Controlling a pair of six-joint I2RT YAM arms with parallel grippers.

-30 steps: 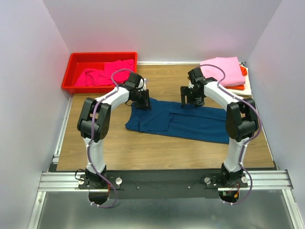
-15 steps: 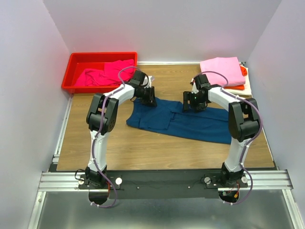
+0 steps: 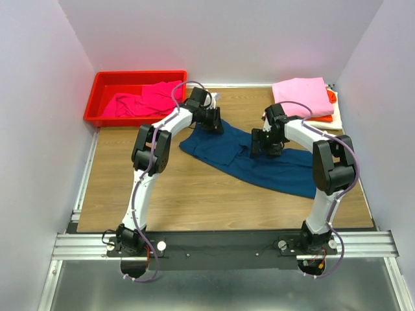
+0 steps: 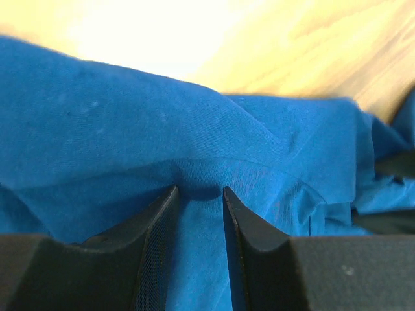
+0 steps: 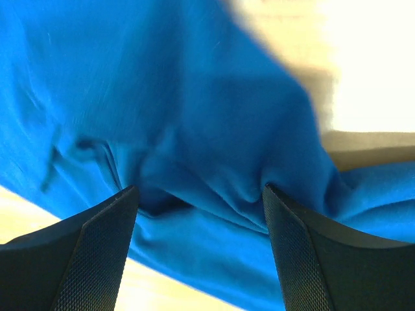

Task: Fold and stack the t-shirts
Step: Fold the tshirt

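1. Navy tee point(image 3: 279, 172) lay rumpled on the table point(image 3: 194, 201), slanting from far left to near right; the folded stack point(image 3: 303, 97) sat at far right.
2. Left gripper point(image 3: 215, 121) had its jaws part open on the tee's far-left edge; right gripper point(image 3: 267, 144) stood with jaws wide apart, astride a ridge of cloth at mid-tee.
3. Judgement: draw the edge out low and taut; flatten wrinkles before folding.
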